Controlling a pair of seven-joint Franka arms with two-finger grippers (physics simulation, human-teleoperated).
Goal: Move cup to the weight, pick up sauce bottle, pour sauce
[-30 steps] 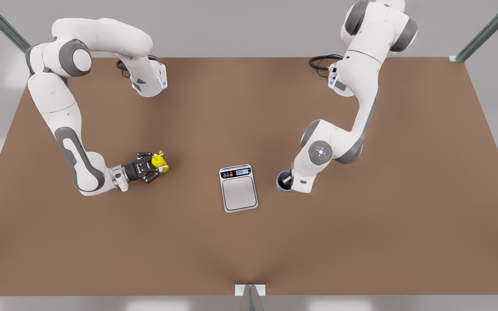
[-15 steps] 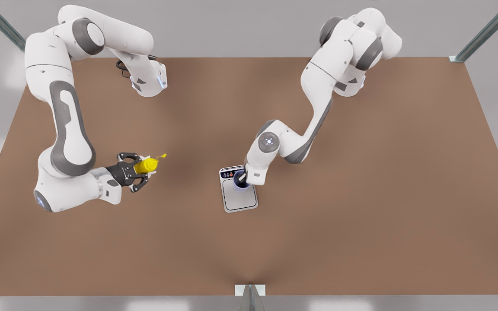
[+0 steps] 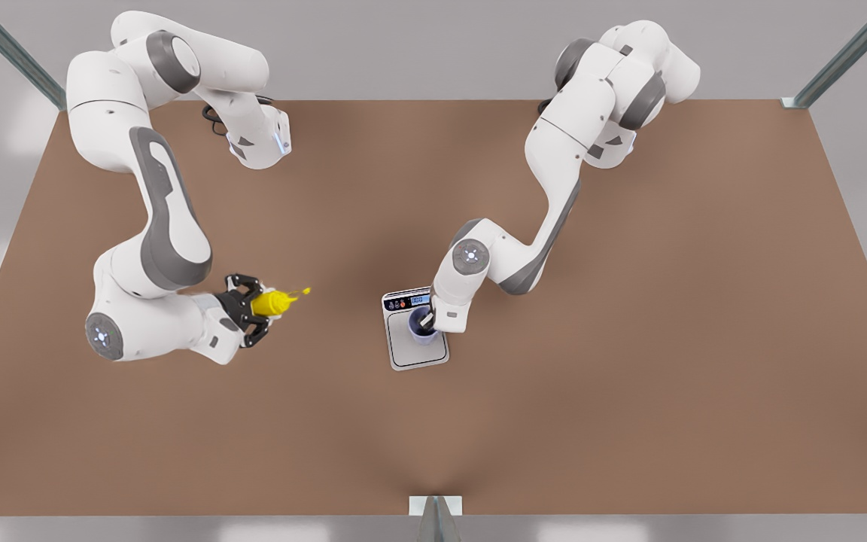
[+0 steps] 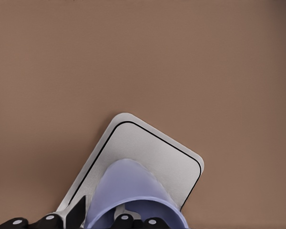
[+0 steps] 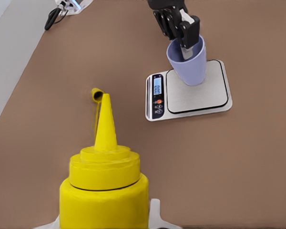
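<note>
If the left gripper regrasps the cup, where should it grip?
Probably the rim wall again, from above. The cup stands upright, open-topped and handleless on the scale; the left gripper pinches its rim, one finger inside.

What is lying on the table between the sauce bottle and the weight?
Nothing: bare table between sauce bottle and weight, per the front view.

A plain brown table [image 3: 629, 391] spreads across most of the frame. Metal struts [image 3: 847, 53] cross both upper corners, and what looks like a bracket [image 3: 436, 506] sits bottom center.
</note>
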